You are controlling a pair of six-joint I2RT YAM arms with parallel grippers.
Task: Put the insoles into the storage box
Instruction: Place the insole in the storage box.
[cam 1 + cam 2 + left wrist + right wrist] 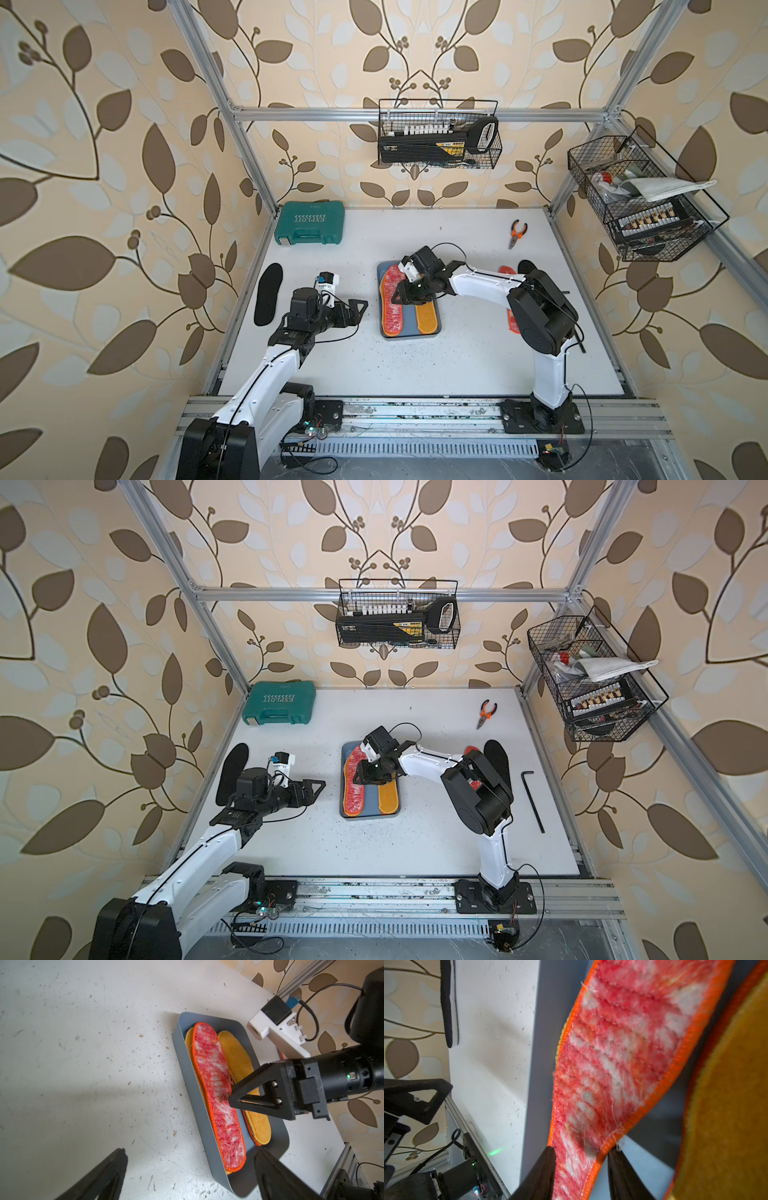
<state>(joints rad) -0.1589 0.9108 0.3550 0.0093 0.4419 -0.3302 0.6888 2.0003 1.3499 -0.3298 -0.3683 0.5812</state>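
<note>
The blue-grey storage box [409,322] [187,1068] sits mid-table. In it lie a red-white insole [391,320] [216,1084] on the left and a mustard-yellow insole [428,318] [236,1057] on the right, with more edges beneath them. My right gripper [401,291] [581,1149] hovers low over the red-white insole's middle, jaws closing on its edge, the insole bent up between them. My left gripper [361,309] [191,1150] stands open and holds nothing, left of the box. A black insole [268,293] lies at the table's left edge. Another red-white insole [508,271] and a black insole [496,754] show partly behind the right arm.
A green EXPLOIT case [309,223] stands at the back left and orange pliers [517,233] at the back right. A black hex key [532,800] lies near the right edge. Wire baskets hang on the back rail [438,137] and the right rail [640,199].
</note>
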